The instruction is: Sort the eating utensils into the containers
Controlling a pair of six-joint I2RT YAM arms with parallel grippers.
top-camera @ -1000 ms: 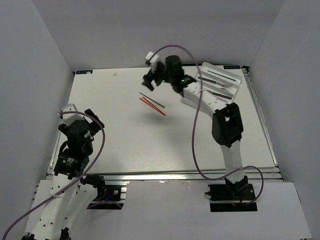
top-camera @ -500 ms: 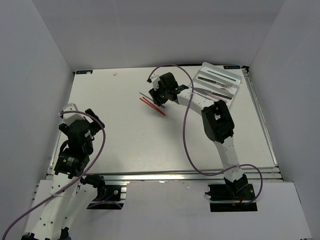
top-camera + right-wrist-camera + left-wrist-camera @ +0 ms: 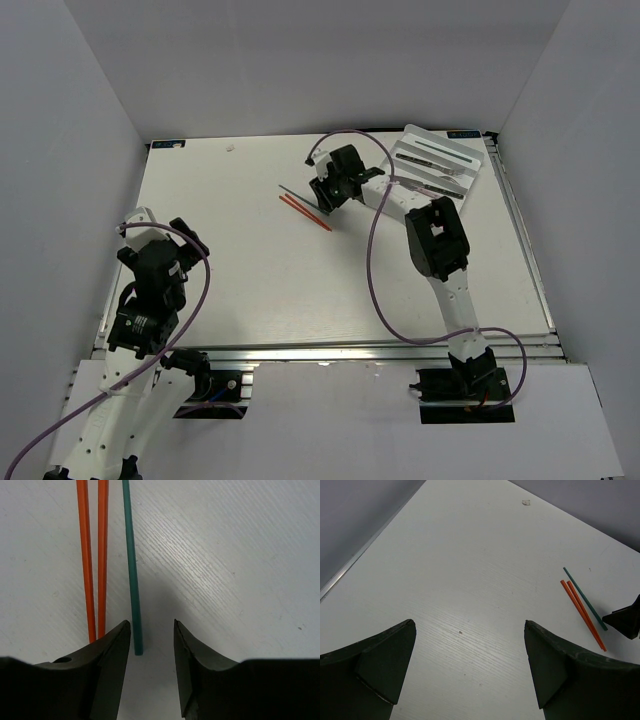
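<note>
Two red-orange chopsticks [image 3: 306,212] and one dark green chopstick [image 3: 292,191] lie side by side on the white table, left of the white cutlery tray [image 3: 470,158]. In the right wrist view the orange pair [image 3: 95,555] and the green chopstick [image 3: 131,565] run away from me. My right gripper [image 3: 151,627] is open and low over the table, and the near end of the green chopstick lies between its fingertips, close to the left one. It also shows in the top view [image 3: 325,192]. My left gripper [image 3: 470,625] is open and empty, far to the left.
The tray holds several utensils [image 3: 432,150] in its slots at the back right. The right arm stretches from the near edge across to the chopsticks. The left arm [image 3: 150,275] stays folded at the near left. The left wrist view shows the chopsticks [image 3: 582,612] far off.
My right gripper has come down and a little right from above the table to the near ends of the chopsticks. The left arm has not moved.
</note>
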